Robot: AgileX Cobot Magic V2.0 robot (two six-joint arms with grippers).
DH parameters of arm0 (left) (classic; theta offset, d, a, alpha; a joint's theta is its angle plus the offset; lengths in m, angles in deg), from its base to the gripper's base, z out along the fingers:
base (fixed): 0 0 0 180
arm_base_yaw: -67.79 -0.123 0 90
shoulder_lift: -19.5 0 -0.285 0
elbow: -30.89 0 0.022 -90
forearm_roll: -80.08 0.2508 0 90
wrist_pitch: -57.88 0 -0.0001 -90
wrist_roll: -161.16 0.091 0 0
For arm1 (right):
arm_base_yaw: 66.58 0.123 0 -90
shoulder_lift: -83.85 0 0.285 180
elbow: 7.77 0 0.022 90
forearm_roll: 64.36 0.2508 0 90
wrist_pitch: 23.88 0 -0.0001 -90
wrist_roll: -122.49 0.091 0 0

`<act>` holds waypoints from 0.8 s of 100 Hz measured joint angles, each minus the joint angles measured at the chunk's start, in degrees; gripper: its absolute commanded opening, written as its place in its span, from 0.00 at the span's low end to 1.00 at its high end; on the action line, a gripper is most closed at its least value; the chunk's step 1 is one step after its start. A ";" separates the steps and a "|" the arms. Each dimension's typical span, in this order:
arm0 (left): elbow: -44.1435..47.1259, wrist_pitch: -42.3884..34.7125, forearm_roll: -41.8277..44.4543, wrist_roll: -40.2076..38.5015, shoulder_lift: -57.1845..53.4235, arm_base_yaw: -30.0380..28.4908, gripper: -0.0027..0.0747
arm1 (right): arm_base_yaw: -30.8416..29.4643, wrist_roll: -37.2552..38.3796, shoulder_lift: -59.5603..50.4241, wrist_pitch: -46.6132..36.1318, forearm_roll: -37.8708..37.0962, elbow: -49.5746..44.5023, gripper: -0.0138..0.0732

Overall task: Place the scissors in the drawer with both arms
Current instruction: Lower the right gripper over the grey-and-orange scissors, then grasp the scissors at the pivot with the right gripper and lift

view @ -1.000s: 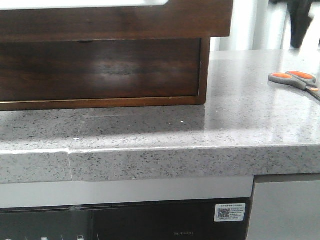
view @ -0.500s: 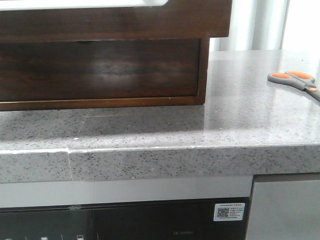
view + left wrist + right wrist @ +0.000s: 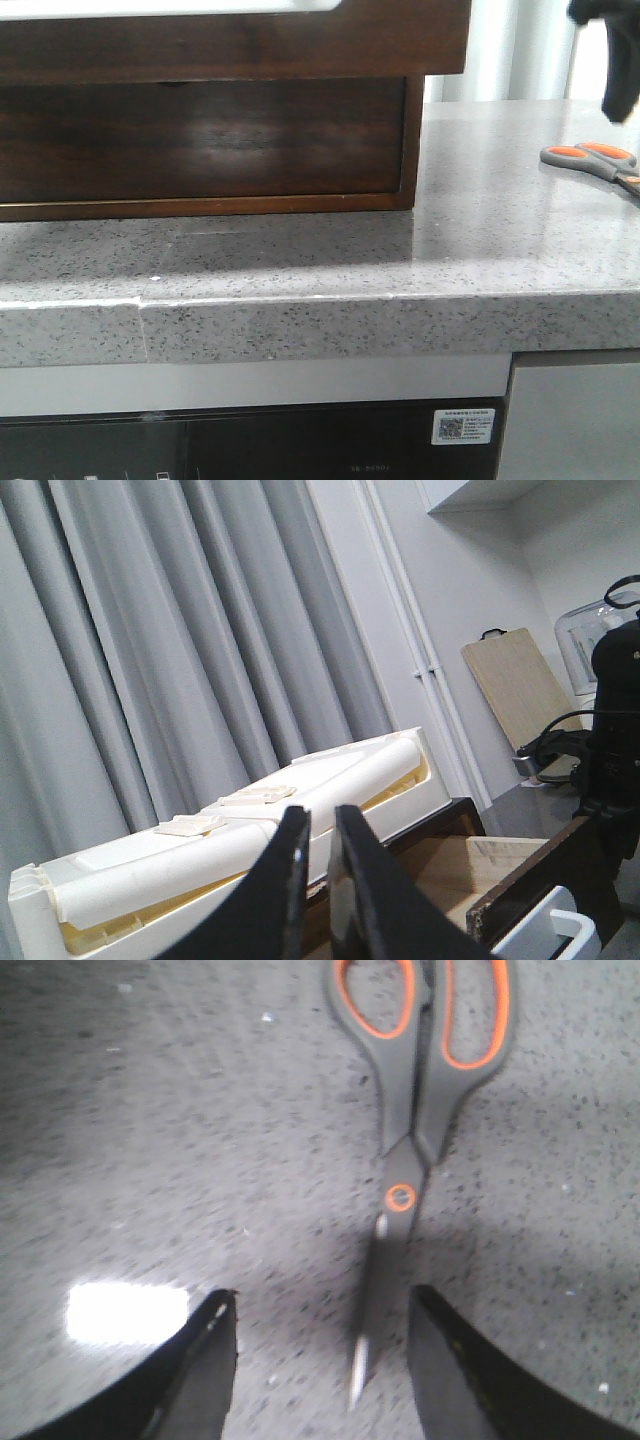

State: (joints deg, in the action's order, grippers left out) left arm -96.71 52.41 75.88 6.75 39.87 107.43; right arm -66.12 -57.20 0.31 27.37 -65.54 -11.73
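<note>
Since half a second ago, a black arm part has come back into the upper right of the front view – the right tool (image 3: 318, 1360), spread wide and grasping nothing, above the scissors (image 3: 420, 1080). They lie flat on the grey worktop (image 3: 300, 265) at the right edge of that view, untouched. Its left twin (image 3: 318, 880) is nearly clenched, empty, raised near the drawer (image 3: 200, 140). From the left wrist a drawer looks pulled out, though I cannot be sure. Picking up and stowing are both left – nothing is done.
</note>
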 measured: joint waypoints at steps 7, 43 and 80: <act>0.00 0.00 0.00 0.00 0.00 0.00 0.04 | -1.60 0.00 1.10 -0.67 0.00 0.03 0.51; 0.00 0.00 0.00 0.00 0.00 0.00 0.04 | -3.12 0.08 4.93 -5.08 1.18 0.13 0.51; 0.00 0.00 0.00 0.00 0.00 0.00 0.04 | -3.12 0.08 7.74 -9.71 1.18 0.13 0.51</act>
State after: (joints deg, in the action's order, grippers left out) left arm -96.71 52.41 75.88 6.75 39.87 107.43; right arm -69.24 -57.12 8.05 17.66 -64.36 -11.60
